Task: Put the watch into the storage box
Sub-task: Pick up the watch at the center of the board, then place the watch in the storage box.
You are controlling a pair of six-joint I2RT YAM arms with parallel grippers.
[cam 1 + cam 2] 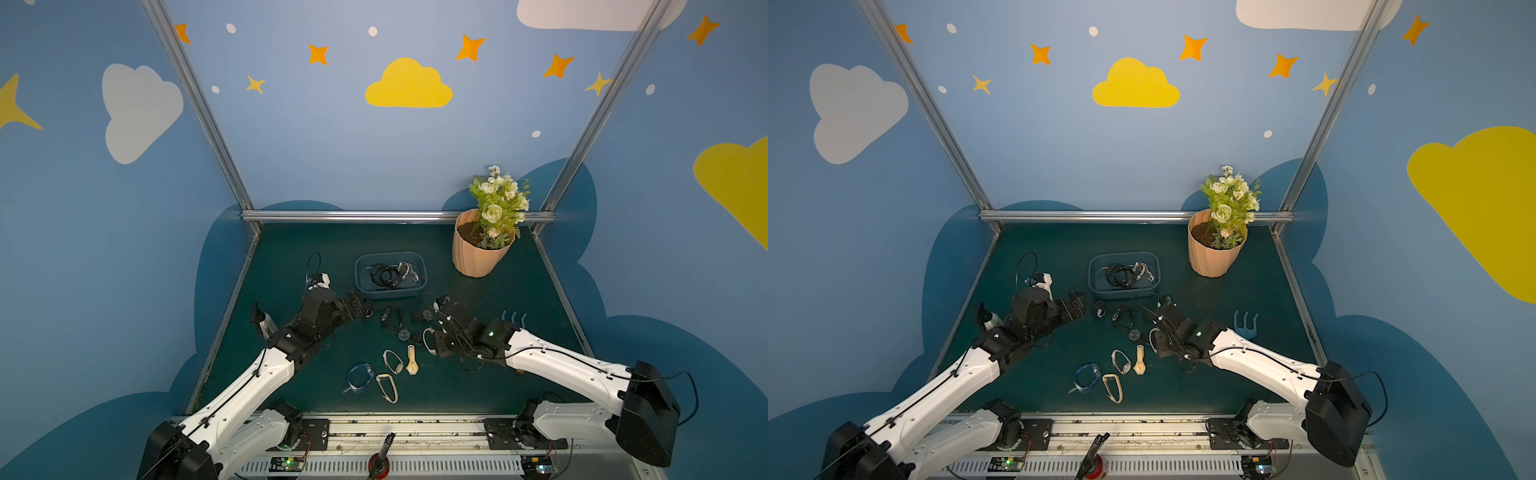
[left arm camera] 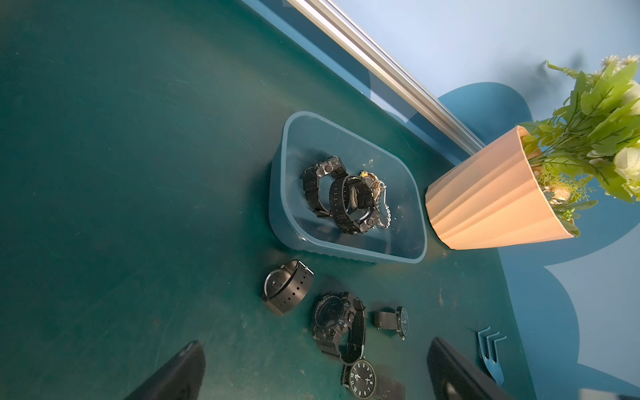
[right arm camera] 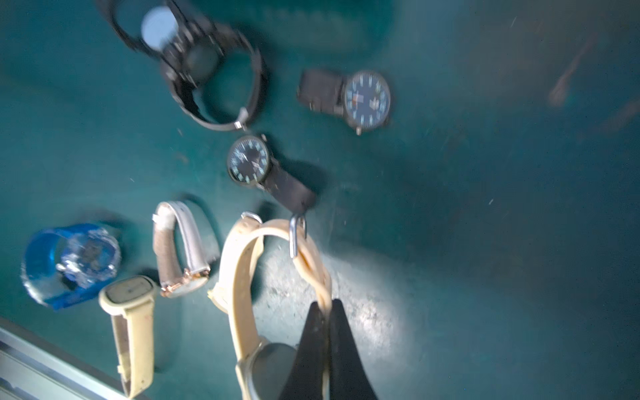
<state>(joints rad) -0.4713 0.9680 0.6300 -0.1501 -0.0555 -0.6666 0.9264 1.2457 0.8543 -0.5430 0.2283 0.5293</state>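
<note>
**Right wrist view.** The right gripper [image 3: 325,306] has its two dark fingers pressed together on the pale strap of the cream-strapped watch [image 3: 242,277]. The strap's loop and buckle stand ahead of the fingertips, and the round case sits beside one finger. Only this view shows the pinch plainly, though it is blurred.

**Top views.** In both, that watch is no more than a pale loop [image 1: 428,337] beside the black wrist, with the fingertips hidden. I cannot tell whether it is clear of the green mat [image 1: 291,257]. It is on the near side of the storage box [image 1: 358,274], toward the right arm, and not inside. The left gripper [image 1: 363,311] sits just beside the box's near left corner.

**Left wrist view.** The left gripper's jaws stand wide apart and hold nothing, with the loose black watches [image 2: 334,322] on the mat ahead of them. This view looks most clearly into the box [image 2: 277,201], where the stored black watches [image 2: 346,201] lie with a silver chain [image 2: 384,204]. The peach flowerpot [image 2: 485,197] stands just beside the box.

**Difference between views.** In a top view the blue rake's head shows beside the right arm. In a top view only the rake's tines [image 1: 513,316] clear that arm.
</note>
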